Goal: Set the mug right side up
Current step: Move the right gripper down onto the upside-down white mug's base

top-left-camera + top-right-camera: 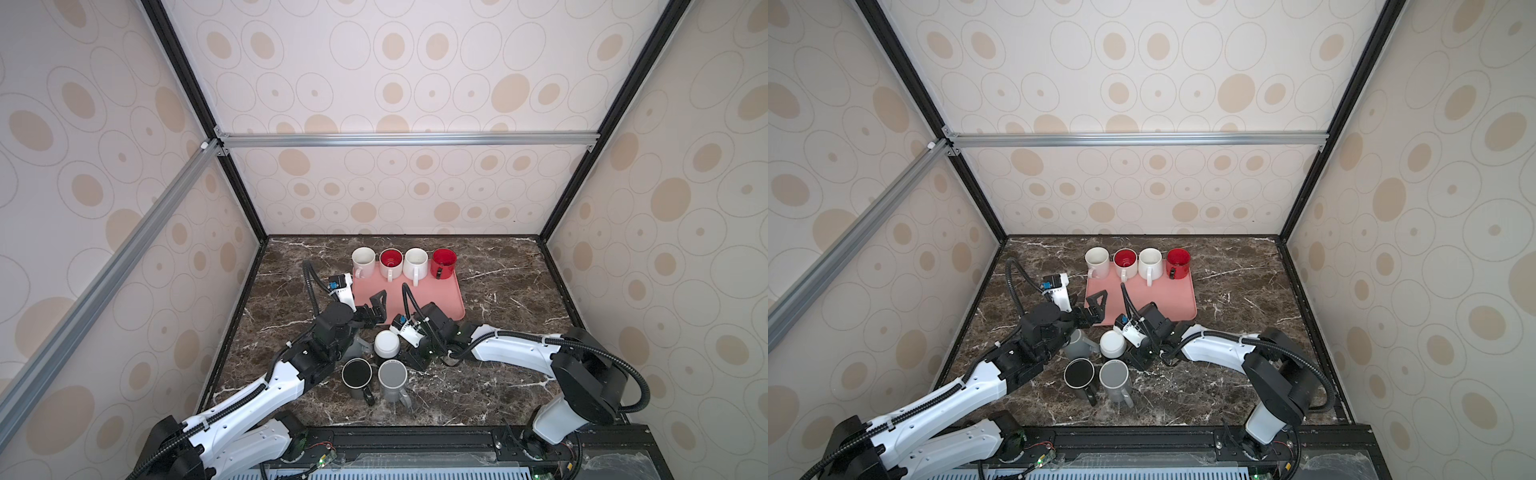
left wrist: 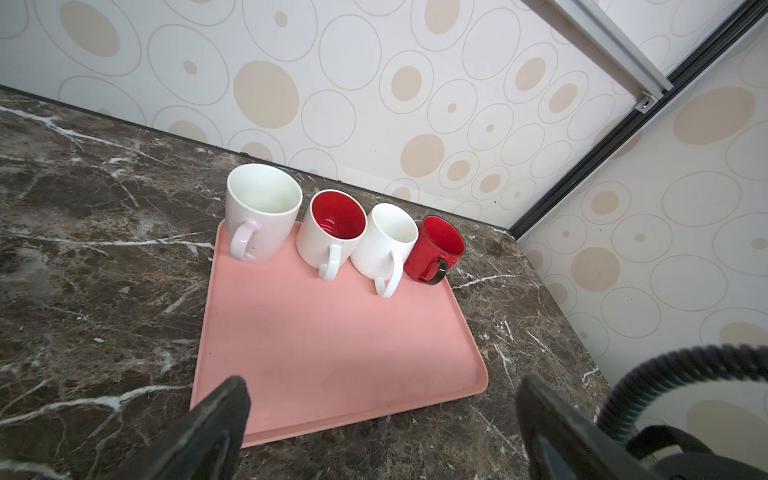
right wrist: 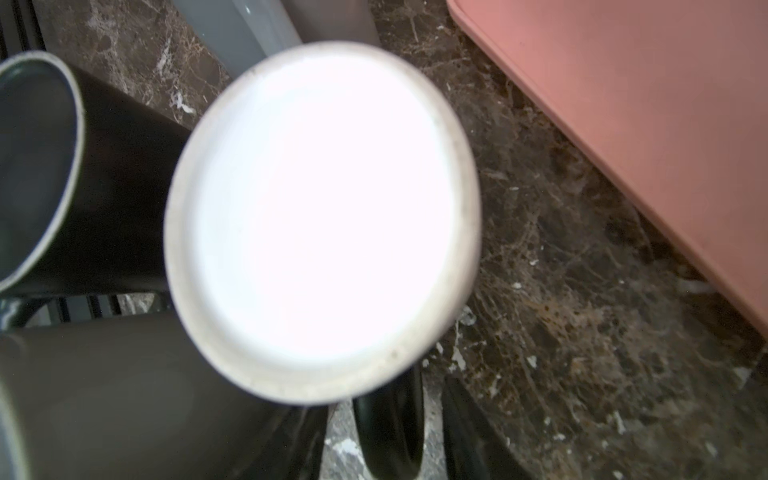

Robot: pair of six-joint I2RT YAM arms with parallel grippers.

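Crowding the right wrist lens, the white mug [image 3: 320,216] shows only its bright base. The right gripper [image 1: 406,356] sits low just beside it, and whether its jaws are apart or clamped on anything cannot be told. In both top views the mug stands upside down, base up, on the marble tabletop [image 1: 498,374], between the two arms and near the front edge of the pink tray [image 1: 436,299]. Just in front of it stand a black mug [image 1: 356,373] and a gray mug [image 1: 392,374], both mouth up and side by side. A second gray mug [image 1: 1077,343] is partly hidden under the left arm. The left gripper [image 1: 375,308] hangs over the tray's near left corner, jaws spread wide and holding nothing. Along the tray's far edge four upright mugs line up: a plain white mug [image 1: 363,258], a red-lined white mug [image 1: 391,259], another plain white mug [image 1: 416,261] and a red mug [image 1: 444,261], handles turned toward the arms.
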